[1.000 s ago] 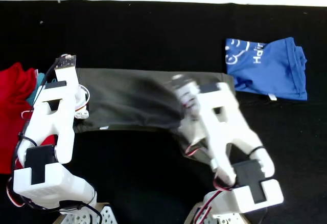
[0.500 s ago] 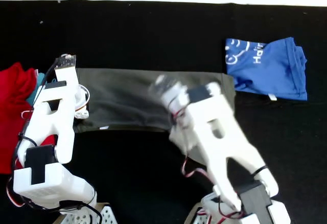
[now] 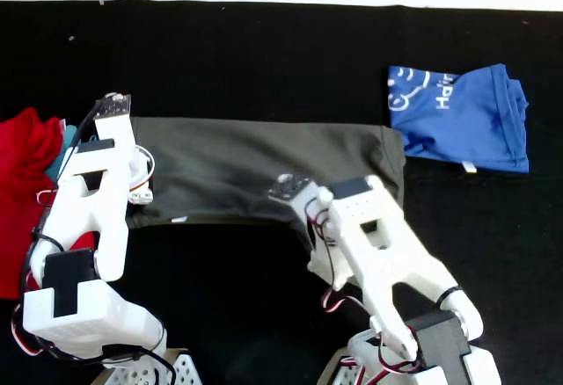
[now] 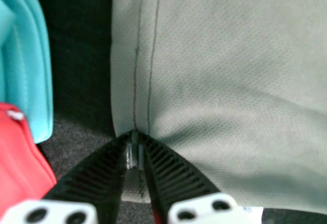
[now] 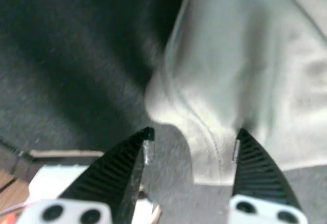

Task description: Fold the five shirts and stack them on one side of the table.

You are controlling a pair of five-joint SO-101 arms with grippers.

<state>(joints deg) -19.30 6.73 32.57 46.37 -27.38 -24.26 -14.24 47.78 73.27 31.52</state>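
- The dark grey shirt (image 3: 255,161) lies in a long band across the middle of the table, folded lengthwise, and it looks fairly flat apart from some rumpling along its near edge.
- The left gripper (image 4: 137,152) is pinched tight on the shirt's stitched hem at the left end. The fabric puckers right where the fingers meet (you can see the double seam line running into the pinch).
- The right gripper (image 5: 191,142) is spread wide over the near edge of the same shirt, towards the middle. A raised fold of that edge sits between its fingers. I can't tell if the tips actually touch the cloth.
- On the left side there's a teal shirt (image 4: 25,55), just beside the grey shirt's hem with a strip of dark table between them.
- The red shirt (image 3: 22,183) is bunched right up against the teal one, at the table's left edge.
- The blue shirt (image 3: 462,117) sits far right, loosely folded, just off the grey shirt's right end.
- It's all lying on a black tablecloth (image 3: 264,51).
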